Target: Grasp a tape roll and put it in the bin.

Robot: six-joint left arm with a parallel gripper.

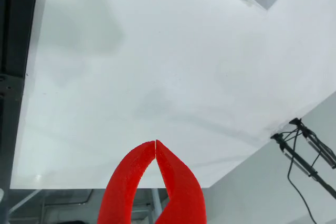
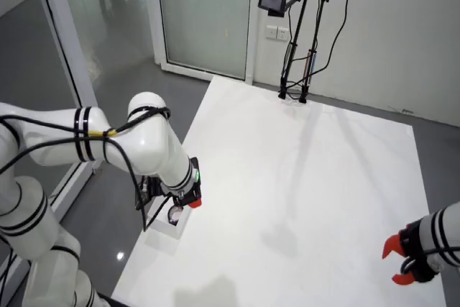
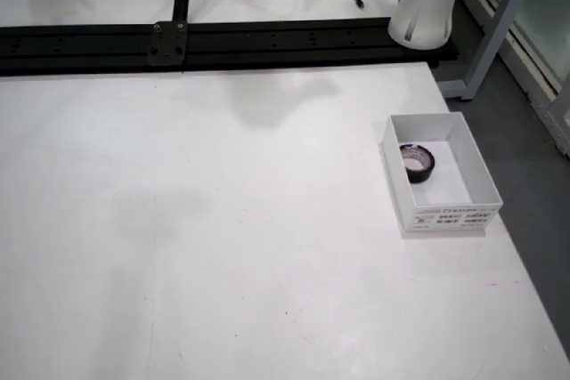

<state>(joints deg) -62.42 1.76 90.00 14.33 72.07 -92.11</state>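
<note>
Tape: one dark tape roll (image 3: 417, 160) with a pale core, lying inside the bin against its far-left inner corner as the high table view shows it.
Bin: one white, open-topped cardboard box (image 3: 470, 186) with printed labels on its near wall, standing close to the right edge of the white table (image 3: 223, 238) in the high table view.
Gripper: one red two-fingered gripper (image 1: 155, 143), seen from the view that rides on it; its fingertips are pressed together with nothing between them, above the table near one of its edges.
Arms: two white arms in the wide room view; one (image 2: 144, 145) bends over the table's left edge, the other's red gripper (image 2: 402, 257) shows at the lower right corner.
Stands: two black stands side by side at the table's far edge in the wide room view.
</note>
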